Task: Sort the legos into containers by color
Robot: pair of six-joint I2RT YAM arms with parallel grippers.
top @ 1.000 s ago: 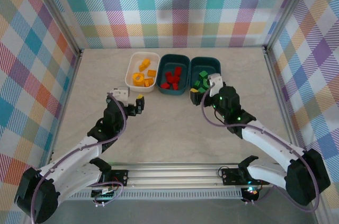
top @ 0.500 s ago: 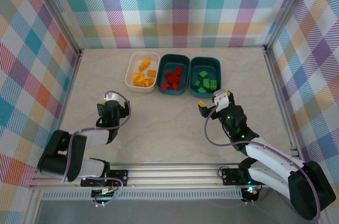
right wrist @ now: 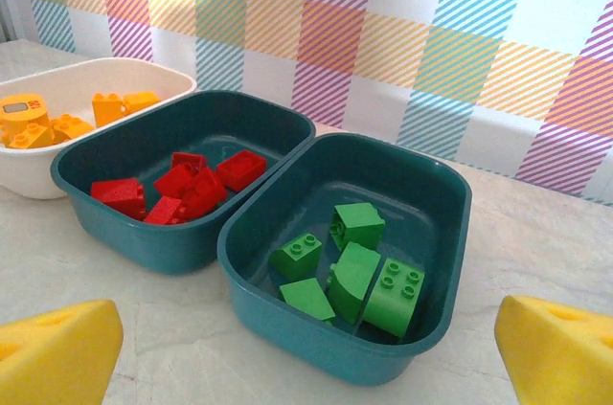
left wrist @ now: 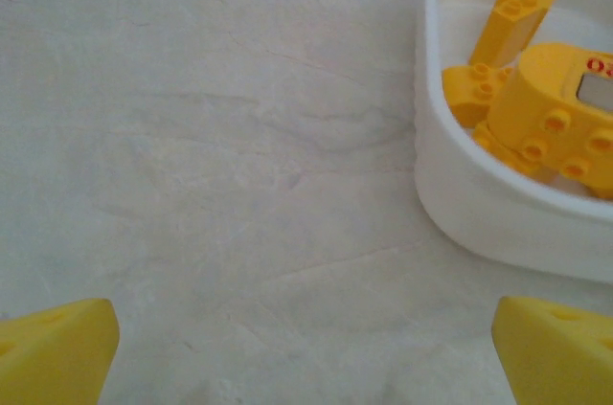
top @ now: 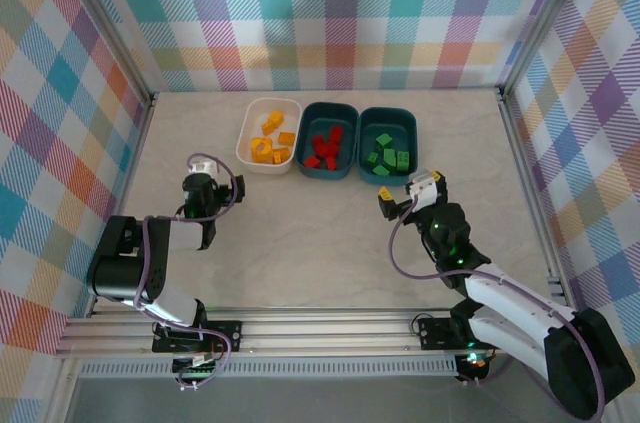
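**Location of items.** The three trays are standing side by side along the far edge of the surface (top: 300, 243), near its middle, with neighbours touching.
- The white tray (left wrist: 479, 209) is holding the yellow bricks (left wrist: 551, 103).
- The middle teal tray (right wrist: 158, 244) is holding the red bricks (right wrist: 187, 185).
- The right teal tray (right wrist: 316, 328) is holding the green bricks (right wrist: 354, 266).
- No loose brick is showing on the surface, so the sorting appears complete.

**Fingers.** The left fingers (left wrist: 53, 352) are standing spread wide and grasping nothing, and are pointing at the white tray's near-left corner. The right fingers (right wrist: 57, 352) are likewise released and empty, and are facing the teal trays.

**Handling (judged).**
- The bricks are likely light, rigid and smooth.
- A hold across two flat side walls would suit them better than one over the studs or a sloped face.
- The trays look light enough to slide if nudged.

**Room.** Bare surface is lying open between the trays and both arms. The tray rims and the plaid walls (top: 340, 13) are limiting any reach beyond them.
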